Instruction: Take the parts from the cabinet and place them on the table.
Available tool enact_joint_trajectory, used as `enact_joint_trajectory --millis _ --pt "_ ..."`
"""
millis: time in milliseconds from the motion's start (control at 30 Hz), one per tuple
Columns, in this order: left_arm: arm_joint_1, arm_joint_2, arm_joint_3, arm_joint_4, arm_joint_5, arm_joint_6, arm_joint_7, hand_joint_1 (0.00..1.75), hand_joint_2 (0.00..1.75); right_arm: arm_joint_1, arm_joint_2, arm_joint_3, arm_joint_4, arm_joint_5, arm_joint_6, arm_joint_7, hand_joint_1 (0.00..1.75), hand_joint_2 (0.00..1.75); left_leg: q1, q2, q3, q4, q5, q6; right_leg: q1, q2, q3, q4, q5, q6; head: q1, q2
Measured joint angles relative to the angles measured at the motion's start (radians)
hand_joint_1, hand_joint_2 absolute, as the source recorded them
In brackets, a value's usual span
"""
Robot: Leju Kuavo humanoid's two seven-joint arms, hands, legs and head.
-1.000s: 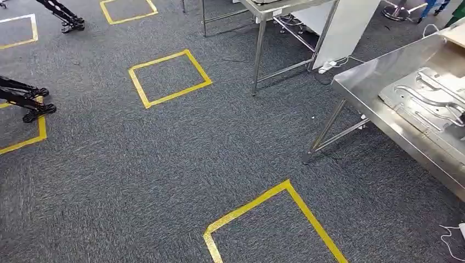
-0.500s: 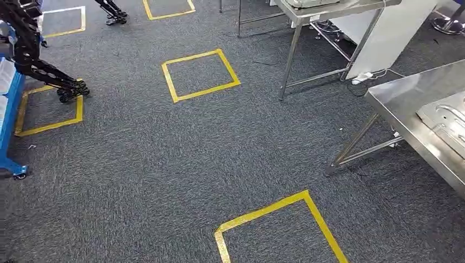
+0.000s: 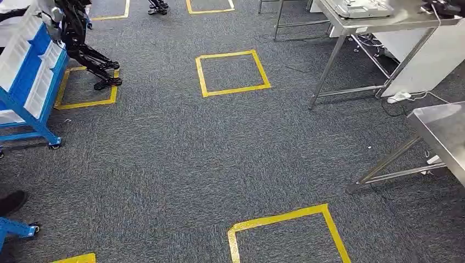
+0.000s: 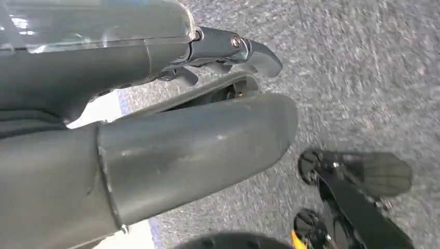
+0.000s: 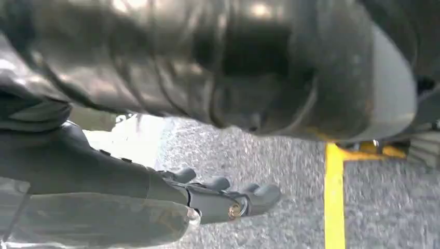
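Observation:
The blue cabinet (image 3: 28,87) on castors stands at the far left of the head view, with white bins (image 3: 15,50) on its sloped shelves. No part in the bins can be made out. The corner of a steel table (image 3: 445,130) shows at the right edge. My left hand (image 4: 197,135) hangs over the grey carpet with its fingers (image 4: 254,52) stretched out and nothing in it. My right hand (image 5: 155,202) also hangs above the carpet, its fingers (image 5: 244,199) extended and holding nothing.
Another robot's black legs (image 3: 92,57) stand beside the cabinet on a yellow tape square. A second steel table (image 3: 384,23) at the back right carries a metal part (image 3: 362,7). More tape squares (image 3: 233,73) mark the carpet. A dark shoe (image 3: 11,201) and blue frame (image 3: 15,227) sit low left.
The camera has swung left: the steel table with its metal parts has slid off to the right, and the blue cabinet has come into view at the left.

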Motion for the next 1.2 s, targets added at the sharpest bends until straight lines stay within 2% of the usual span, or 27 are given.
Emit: enact_joint_trajectory --millis 33,67,133,167,200,267,300,333,367,467,500,533,567,633,667,700,733,800,833,867,900,1000,1033,1067,1133,1167,1200 --pt "-0.001 0.0 0.0 0.0 0.0 0.0 0.0 0.0 0.0 0.002 0.0 0.0 0.0 0.0 0.0 0.0 0.0 0.0 0.0 -0.005 -0.002 -0.001 0.003 0.006 0.0 0.044 -0.017 0.038 -0.034 0.0 0.0 0.0" --pt "-0.002 0.0 0.0 0.0 0.0 0.0 0.0 0.0 0.0 0.005 0.0 0.0 0.0 0.0 0.0 0.0 0.0 0.0 -0.002 -0.012 -0.005 -0.001 0.005 0.009 0.0 0.068 -0.051 0.105 -0.076 -0.002 0.0 0.0" --pt "-0.003 0.002 0.0 0.0 0.0 0.0 0.0 0.0 0.0 0.006 0.0 0.0 0.0 0.0 0.0 0.0 0.0 0.0 -0.009 -0.031 -0.013 -0.001 0.008 0.014 0.005 0.082 -0.136 0.273 -0.145 -0.007 0.0 0.0" --pt "-0.003 0.002 0.0 0.0 0.0 0.0 0.0 0.0 0.0 0.007 0.0 0.0 0.0 0.0 0.001 0.0 0.0 0.0 -0.015 -0.044 -0.014 -0.001 0.009 0.016 0.01 0.084 -0.161 0.315 -0.145 -0.015 0.0 0.0" --pt "-0.003 0.002 0.0 0.0 0.0 0.0 0.0 0.0 0.0 0.007 0.0 0.0 0.0 0.0 0.001 0.0 0.0 0.0 -0.02 -0.056 -0.012 -0.001 0.009 0.017 0.017 0.087 -0.159 0.303 -0.122 -0.025 0.0 0.0" --pt "-0.003 0.001 0.0 0.0 0.0 0.0 0.0 0.0 0.0 0.008 0.0 0.0 0.0 0.0 0.0 0.0 0.0 0.0 -0.025 -0.084 -0.005 -0.001 0.009 0.018 0.038 0.1 -0.098 0.162 -0.023 -0.054 0.0 0.0" --pt "-0.003 -0.003 0.0 0.0 0.0 0.0 0.0 0.0 0.0 0.009 -0.002 0.0 0.0 0.0 0.0 0.0 0.0 0.0 -0.025 -0.095 -0.001 -0.001 0.008 0.019 0.054 0.128 -0.054 0.062 0.033 -0.072 0.0 0.0" --pt "-0.003 -0.008 0.0 0.002 0.0 0.0 0.0 0.0 0.0 0.013 -0.007 0.0 0.0 0.0 0.0 0.0 0.0 0.0 -0.021 -0.102 -0.006 -0.004 0.009 0.019 0.061 0.176 -0.03 0.01 0.035 -0.094 -0.001 0.0" --pt "-0.009 -0.011 0.0 0.002 0.0 0.0 0.0 0.0 0.0 0.013 -0.009 0.0 0.0 0.001 0.001 0.0 0.0 0.0 -0.019 -0.114 -0.006 -0.004 0.012 0.016 0.06 0.179 -0.034 -0.006 0.04 -0.1 0.001 0.0" --pt "-0.004 -0.012 0.0 0.002 0.0 -0.001 0.001 0.0 0.0 0.006 -0.009 0.0 0.0 0.003 0.001 0.0 0.0 0.0 -0.011 -0.147 -0.01 -0.026 0.027 -0.001 0.066 0.15 -0.022 -0.028 0.048 -0.113 0.002 0.0" --pt "-0.003 -0.011 0.0 0.002 0.0 0.0 0.003 0.0 0.0 0.003 -0.008 0.0 0.0 0.004 0.001 0.0 0.0 0.0 -0.019 -0.139 -0.005 -0.024 0.025 0.003 0.046 0.136 0.0 -0.072 0.069 -0.115 0.002 0.0" --pt "-0.002 -0.009 0.0 0.002 0.0 0.001 0.003 0.0 0.0 0.006 -0.006 0.0 0.0 0.005 0.001 0.0 0.0 0.0 -0.024 -0.076 -0.012 -0.005 0.007 0.001 0.047 0.118 0.018 -0.097 0.076 -0.103 0.002 0.0" --pt "-0.003 -0.009 0.0 0.001 0.0 0.0 0.004 0.0 0.0 0.01 -0.006 0.0 0.0 0.006 0.001 0.0 0.0 0.0 -0.02 -0.046 -0.039 0.049 -0.031 -0.007 0.045 0.103 0.025 -0.104 0.079 -0.107 0.002 0.0" --pt "-0.006 -0.008 0.0 0.001 0.0 0.001 0.004 0.0 0.0 0.013 -0.006 0.0 0.0 0.006 0.001 0.0 0.0 0.0 -0.008 -0.028 -0.113 0.191 -0.097 -0.023 0.043 0.071 0.025 -0.099 0.071 -0.093 0.002 0.0" --pt "-0.006 -0.006 0.0 0.001 0.0 0.001 0.004 0.0 0.0 0.014 -0.005 0.0 0.001 0.006 0.002 0.0 0.0 0.0 -0.002 -0.026 -0.139 0.242 -0.108 -0.032 0.041 0.056 0.024 -0.094 0.065 -0.088 0.002 0.0" --pt "-0.005 -0.005 0.0 0.001 0.0 0.001 0.004 0.0 0.0 0.013 -0.004 0.0 0.001 0.007 0.002 0.0 0.0 0.0 0.003 -0.023 -0.142 0.246 -0.095 -0.041 0.036 0.043 0.023 -0.087 0.059 -0.081 0.002 0.0" --pt "-0.003 -0.003 0.0 0.001 0.0 0.001 0.005 0.0 0.0 0.012 -0.003 0.0 0.001 0.007 0.002 0.0 0.0 0.0 0.009 -0.017 -0.12 0.203 -0.061 -0.051 0.029 0.031 0.022 -0.077 0.05 -0.072 0.002 0.0" --pt "-0.001 0.0 0.0 0.001 0.0 0.001 0.007 0.0 0.0 0.012 0.0 0.0 0.001 0.01 0.002 0.0 0.0 0.0 0.022 0.013 -0.025 0.029 0.023 -0.074 0.012 0.01 0.019 -0.043 0.025 -0.051 0.001 0.0" --pt "-0.003 -0.005 0.0 0.002 0.0 0.0 0.008 0.0 0.0 0.01 -0.003 0.0 0.0 0.011 0.002 0.0 0.0 0.0 0.016 0.034 -0.021 0.023 0.004 -0.074 0.013 0.0 0.013 -0.026 0.012 -0.038 0.001 0.0" --pt "-0.005 -0.006 0.0 0.002 -0.001 0.0 0.008 0.0 0.0 0.01 -0.005 0.0 0.001 0.013 0.002 0.0 0.0 0.0 0.014 0.033 -0.02 0.009 0.015 -0.068 0.017 -0.005 0.009 -0.005 -0.003 -0.028 0.001 0.0" --pt "-0.006 -0.005 0.0 0.002 -0.002 0.0 0.01 0.0 0.0 0.009 -0.004 0.0 0.001 0.015 0.002 0.0 0.0 0.0 0.01 0.02 -0.025 0.025 0.009 -0.041 0.017 -0.008 0.01 -0.005 -0.004 -0.024 0.003 0.0" --pt "-0.003 0.001 0.0 0.001 -0.006 0.0 0.011 0.0 0.0 -0.003 0.0 0.0 0.001 0.018 0.003 0.0 0.0 0.0 0.007 -0.001 -0.03 0.022 0.009 -0.016 0.007 -0.015 0.014 -0.002 -0.012 -0.015 0.003 0.0" --pt "-0.003 0.002 0.0 0.001 -0.006 0.0 0.012 0.0 0.0 -0.002 0.001 0.0 0.001 0.019 0.005 0.0 0.0 0.0 0.006 -0.006 -0.03 0.021 0.011 -0.01 0.002 0.034 0.009 0.016 -0.035 -0.011 0.003 0.0" --pt "-0.004 0.004 0.0 0.001 -0.006 0.0 0.012 0.0 0.0 0.0 0.002 0.0 0.001 0.02 0.006 0.0 0.0 0.0 0.004 -0.012 -0.033 0.02 0.014 -0.005 0.001 0.068 -0.016 0.069 -0.076 -0.013 0.003 0.0" --pt "-0.005 0.005 0.0 0.001 -0.006 0.001 0.012 0.0 0.0 0.001 0.003 0.0 0.001 0.022 0.007 0.0 0.0 0.0 -0.003 -0.029 -0.04 0.02 0.017 0.002 0.005 0.083 -0.1 0.237 -0.157 -0.017 0.003 0.0" --pt "-0.005 0.006 0.0 0.001 -0.007 0.001 0.012 0.0 0.0 0.002 0.003 0.0 0.001 0.026 0.007 0.0 0.0 0.0 -0.008 -0.042 -0.042 0.021 0.018 0.004 0.007 0.085 -0.136 0.302 -0.172 -0.023 0.003 0.0" --pt "-0.004 0.007 0.0 0.001 -0.008 0.001 0.012 0.0 0.0 0.003 0.003 0.0 0.001 0.028 0.007 0.0 0.0 0.0 -0.011 -0.054 -0.043 0.021 0.019 0.005 0.011 0.086 -0.149 0.32 -0.161 -0.03 0.003 0.0"
